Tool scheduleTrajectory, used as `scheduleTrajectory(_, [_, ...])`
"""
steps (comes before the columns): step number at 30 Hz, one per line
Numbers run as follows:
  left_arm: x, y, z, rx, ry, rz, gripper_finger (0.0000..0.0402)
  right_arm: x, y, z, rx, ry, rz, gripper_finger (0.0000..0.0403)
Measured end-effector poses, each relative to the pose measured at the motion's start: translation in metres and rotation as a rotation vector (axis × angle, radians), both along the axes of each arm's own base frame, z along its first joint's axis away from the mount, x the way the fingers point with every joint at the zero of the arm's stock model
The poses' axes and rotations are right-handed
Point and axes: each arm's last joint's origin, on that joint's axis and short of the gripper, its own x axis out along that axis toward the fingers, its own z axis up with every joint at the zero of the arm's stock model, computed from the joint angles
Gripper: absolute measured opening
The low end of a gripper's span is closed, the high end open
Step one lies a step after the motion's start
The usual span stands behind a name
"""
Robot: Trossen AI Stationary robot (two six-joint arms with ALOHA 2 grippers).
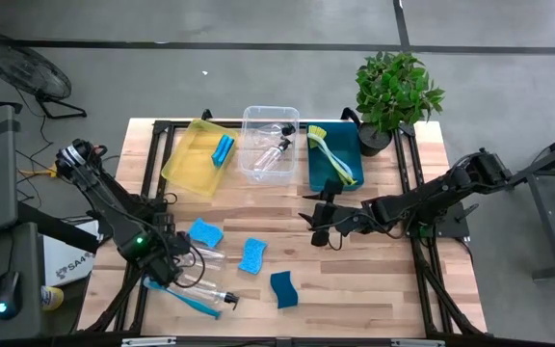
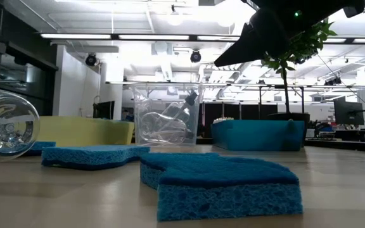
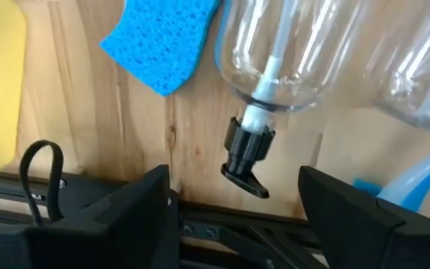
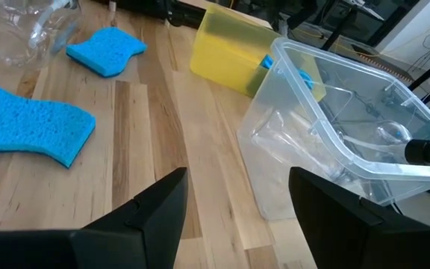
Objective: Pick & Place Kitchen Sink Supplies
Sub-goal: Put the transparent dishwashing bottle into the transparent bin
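Two clear bottles lie on their sides near the table's front left: one [image 1: 205, 258] with its black spray top [image 3: 246, 149] toward the left edge, the other [image 1: 215, 295] beside a blue brush [image 1: 176, 293]. My left gripper [image 1: 167, 267] hangs open above the spray top, pointing down, its fingers [image 3: 151, 205] on either side and touching nothing. Three blue sponges [image 1: 205, 232] [image 1: 252, 255] [image 1: 283, 288] lie flat on the wood. My right gripper [image 1: 321, 224] waits open at mid-table, facing the clear bin [image 4: 334, 127].
At the far edge stand a yellow bin [image 1: 189, 164] holding a blue sponge [image 1: 223, 149], a clear bin [image 1: 270, 120] holding two bottles [image 1: 276, 152], and a teal bin [image 1: 340, 145] with a yellow-green brush [image 1: 328, 149]. A potted plant [image 1: 393, 89] stands at the far right. The table's black frame rail [image 3: 222, 235] runs close by my left gripper.
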Motion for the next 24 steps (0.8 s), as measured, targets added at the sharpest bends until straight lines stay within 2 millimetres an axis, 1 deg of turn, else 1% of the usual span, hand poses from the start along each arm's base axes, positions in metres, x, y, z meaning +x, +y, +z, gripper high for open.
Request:
scheduleTrajectory(3, [0.0, 0.0, -0.004, 0.0, -0.005, 0.027, 0.0292, 0.0, 0.0, 0.0, 0.001, 0.001, 0.001, 0.0227])
scheduleTrajectory(11, [-0.005, 0.005, -0.034, -0.017, 0.042, 0.036, 0.0292, 0.0, 0.0, 0.0, -0.002, 0.002, 0.003, 0.0227])
scheduleTrajectory(18, [-0.005, 0.004, -0.056, -0.066, 0.001, 0.007, 0.0292, 0.0, 0.0, 0.0, -0.007, 0.004, 0.004, 0.0227])
scheduleTrajectory(24, [-0.007, 0.007, -0.068, -0.069, -0.007, 0.008, 0.0292, 0.0, 0.0, 0.0, -0.007, 0.003, 0.003, 0.0227])
